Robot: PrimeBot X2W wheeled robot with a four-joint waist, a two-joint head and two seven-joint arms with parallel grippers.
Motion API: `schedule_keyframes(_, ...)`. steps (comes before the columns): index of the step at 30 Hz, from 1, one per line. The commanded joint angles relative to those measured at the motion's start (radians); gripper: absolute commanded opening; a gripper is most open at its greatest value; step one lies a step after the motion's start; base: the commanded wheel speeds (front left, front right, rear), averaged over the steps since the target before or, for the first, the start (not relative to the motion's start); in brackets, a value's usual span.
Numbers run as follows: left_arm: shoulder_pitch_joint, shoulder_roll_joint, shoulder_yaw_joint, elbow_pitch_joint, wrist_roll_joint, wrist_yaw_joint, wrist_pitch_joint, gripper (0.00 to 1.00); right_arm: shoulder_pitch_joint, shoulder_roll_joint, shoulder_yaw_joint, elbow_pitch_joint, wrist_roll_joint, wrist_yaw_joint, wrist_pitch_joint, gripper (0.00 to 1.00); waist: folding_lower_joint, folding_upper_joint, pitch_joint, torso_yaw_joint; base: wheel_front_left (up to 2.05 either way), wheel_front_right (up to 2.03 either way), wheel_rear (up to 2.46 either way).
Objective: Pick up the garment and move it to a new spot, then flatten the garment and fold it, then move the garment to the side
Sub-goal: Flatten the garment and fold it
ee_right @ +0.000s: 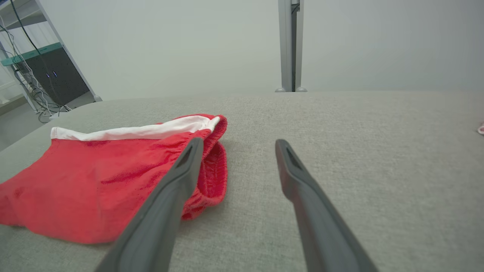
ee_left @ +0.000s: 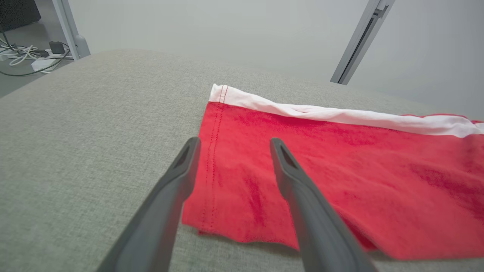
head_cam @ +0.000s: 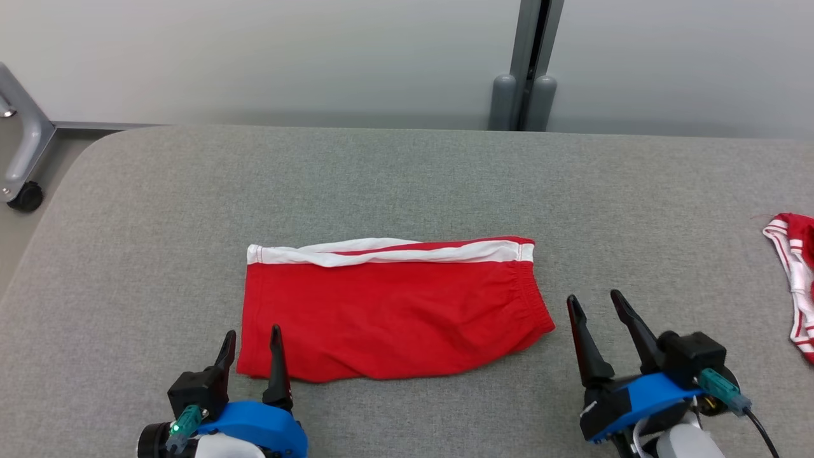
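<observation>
The left end effector (head_cam: 253,332) and right end effector (head_cam: 594,298) are open and empty; each should, I think, pinch one end of the red garment (head_cam: 388,312) evenly.

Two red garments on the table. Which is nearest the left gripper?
The red shorts with the white band, in the centre; left gripper is at their near-left corner. The striped garment lies far right.
</observation>
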Motion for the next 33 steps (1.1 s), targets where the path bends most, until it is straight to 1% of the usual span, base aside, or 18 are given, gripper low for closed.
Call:
schedule_keyframes(1, 0.008, 0.000, -0.007, -0.017, -0.001, 0.004, 0.000, 1.00, -0.034, 0.001, 0.019, 0.000, 0.016, 0.000, -0.003, 1.00, 0.0001, 0.0000, 0.013, 0.014, 0.00, 0.00, 0.00)
schedule_keyframes(4, 0.007, 0.000, -0.036, -0.039, -0.016, 0.007, 0.000, 1.00, -0.087, 0.001, 0.063, 0.032, 0.023, 0.000, -0.003, 1.00, 0.0001, 0.0000, 0.031, 0.037, 0.00, 0.00, 0.00)
schedule_keyframes(6, 0.002, 0.001, -0.057, -0.045, -0.025, 0.010, 0.000, 1.00, -0.121, 0.001, 0.078, 0.078, 0.020, 0.000, -0.003, 1.00, 0.0001, 0.0000, 0.041, 0.053, 0.00, 0.00, 0.00)
schedule_keyframes(10, -0.014, 0.001, -0.090, -0.051, -0.035, 0.012, 0.000, 1.00, -0.172, 0.000, 0.061, 0.199, -0.005, 0.000, -0.003, 1.00, 0.0001, 0.0000, 0.064, 0.086, 0.00, 0.00, 0.00)
schedule_keyframes(14, -0.015, 0.000, -0.089, -0.051, -0.036, 0.018, 0.000, 1.00, -0.190, 0.000, 0.036, 0.317, -0.021, 0.000, -0.003, 1.00, 0.0001, 0.0000, 0.081, 0.101, 0.00, 0.00, 0.00)
schedule_keyframes(19, -0.014, 0.000, -0.082, -0.042, -0.037, 0.015, 0.000, 1.00, -0.157, 0.000, 0.064, 0.401, 0.046, 0.000, 0.004, 1.00, 0.0001, 0.0000, 0.094, 0.097, 0.00, 0.00, 0.00)
schedule_keyframes(20, -0.016, 0.000, -0.082, -0.041, -0.036, 0.014, 0.000, 1.00, -0.149, 0.001, 0.074, 0.409, 0.064, 0.000, 0.005, 0.98, 0.0001, 0.0000, 0.095, 0.094, 0.00, 0.00, 0.00)
schedule_keyframes(21, -0.020, 0.000, -0.084, -0.041, -0.034, 0.013, 0.000, 1.00, -0.142, 0.001, 0.090, 0.409, 0.085, 0.000, 0.007, 0.64, 0.0001, 0.0000, 0.096, 0.090, 0.00, 0.00, 0.00)
schedule_keyframes(22, -0.023, 0.000, -0.087, -0.043, -0.033, 0.013, 0.000, 1.00, -0.135, 0.003, 0.106, 0.407, 0.105, 0.000, 0.007, 0.21, 0.0001, 0.0000, 0.096, 0.087, 0.00, 0.00, 0.00)
schedule_keyframes(23, -0.025, 0.000, -0.090, -0.044, -0.033, 0.014, 0.000, 1.00, -0.131, 0.004, 0.113, 0.405, 0.120, 0.000, 0.007, 0.00, 0.0001, 0.0000, 0.096, 0.082, 0.00, 0.00, 0.00)
schedule_keyframes(25, -0.030, 0.000, -0.094, -0.045, -0.035, 0.017, 0.000, 1.00, -0.129, 0.004, 0.127, 0.401, 0.143, 0.000, 0.007, 0.00, 0.0001, 0.0000, 0.096, 0.075, 0.00, 0.00, 0.00)
schedule_keyframes(28, -0.035, 0.000, -0.098, -0.044, -0.032, 0.017, 0.000, 1.00, -0.134, 0.002, 0.118, 0.386, 0.163, 0.000, 0.006, 0.00, 0.0001, 0.0000, 0.095, 0.066, 0.00, 0.00, 0.00)
schedule_keyframes(33, -0.032, 0.000, -0.087, -0.048, -0.024, 0.018, 0.000, 1.00, -0.140, -0.005, 0.061, 0.350, 0.188, -0.001, 0.001, 0.00, 0.0001, 0.0000, 0.085, 0.051, 0.00, 0.00, 0.00)
